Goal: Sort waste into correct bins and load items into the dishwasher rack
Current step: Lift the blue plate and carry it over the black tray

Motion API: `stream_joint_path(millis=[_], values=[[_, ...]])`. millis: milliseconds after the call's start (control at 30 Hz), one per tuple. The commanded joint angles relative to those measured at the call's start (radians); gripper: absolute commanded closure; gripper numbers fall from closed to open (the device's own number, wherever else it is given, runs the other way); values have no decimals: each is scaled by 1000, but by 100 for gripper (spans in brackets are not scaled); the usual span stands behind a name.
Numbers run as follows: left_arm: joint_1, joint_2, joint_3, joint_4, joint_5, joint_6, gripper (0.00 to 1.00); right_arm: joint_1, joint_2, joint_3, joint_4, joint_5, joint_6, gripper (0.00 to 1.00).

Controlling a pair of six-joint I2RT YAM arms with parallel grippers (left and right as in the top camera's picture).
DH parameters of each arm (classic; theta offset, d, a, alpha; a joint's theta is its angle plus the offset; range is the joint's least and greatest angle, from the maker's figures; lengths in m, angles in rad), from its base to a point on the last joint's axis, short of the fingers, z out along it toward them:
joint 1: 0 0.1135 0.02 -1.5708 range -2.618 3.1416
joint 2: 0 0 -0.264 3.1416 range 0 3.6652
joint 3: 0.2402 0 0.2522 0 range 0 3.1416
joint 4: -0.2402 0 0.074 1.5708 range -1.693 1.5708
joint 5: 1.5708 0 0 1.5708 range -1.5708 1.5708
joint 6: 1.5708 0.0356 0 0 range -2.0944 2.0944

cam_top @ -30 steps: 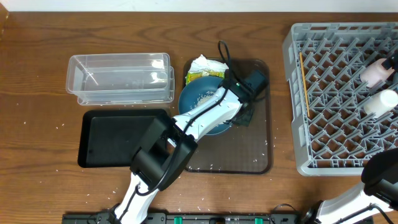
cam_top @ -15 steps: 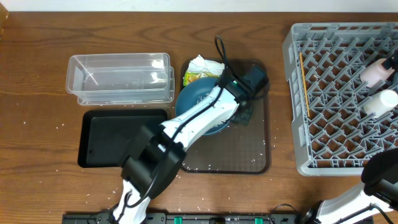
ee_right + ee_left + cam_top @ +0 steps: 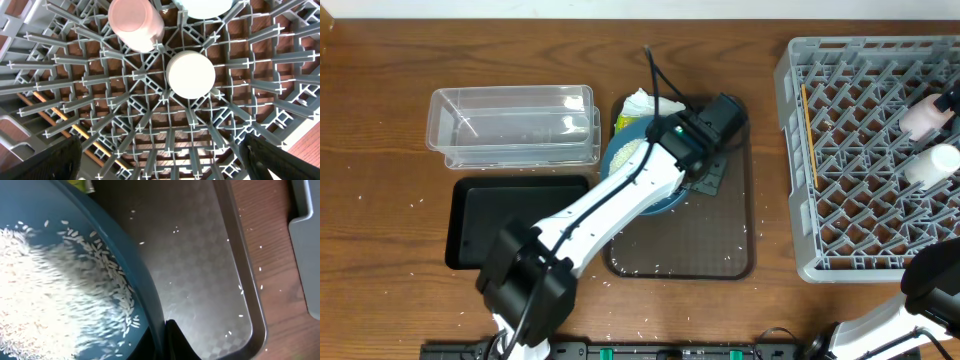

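The dishwasher rack (image 3: 870,160) fills the counter's right edge, with the right jaws spread open above it. The clear tub (image 3: 510,125) and black tray (image 3: 480,225) near the left edge look empty, so no waste is sorted yet. On the brown serving tray (image 3: 720,250) mid-counter, the left jaws clamp the dark-blue bowl (image 3: 615,170) by its rim, the napkin (image 3: 640,100) and wrapper (image 3: 623,124) just behind it. The pink cup (image 3: 923,118), white cup (image 3: 932,165) and chopsticks (image 3: 808,130) are racked. Loose white rice (image 3: 50,290) heaps in the bowl.

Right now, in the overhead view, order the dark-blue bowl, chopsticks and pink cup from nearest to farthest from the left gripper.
1. The dark-blue bowl, held in the left gripper.
2. The chopsticks, at the left of the rack.
3. The pink cup, at its far right.
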Motion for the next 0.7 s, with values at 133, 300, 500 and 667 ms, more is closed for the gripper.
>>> stream_joint_path(millis=[133, 300, 500, 667], values=[[108, -93, 4, -77, -14, -49, 94, -10, 2, 4, -2, -4, 13, 1], [198, -149, 4, -87, -13, -60, 94, -10, 2, 4, -2, -4, 13, 1], [306, -228, 4, -124, -12, -95, 94, -10, 2, 4, -2, -4, 13, 1], [397, -264, 4, -136, 46, -111, 94, -10, 2, 4, -2, -4, 13, 1]])
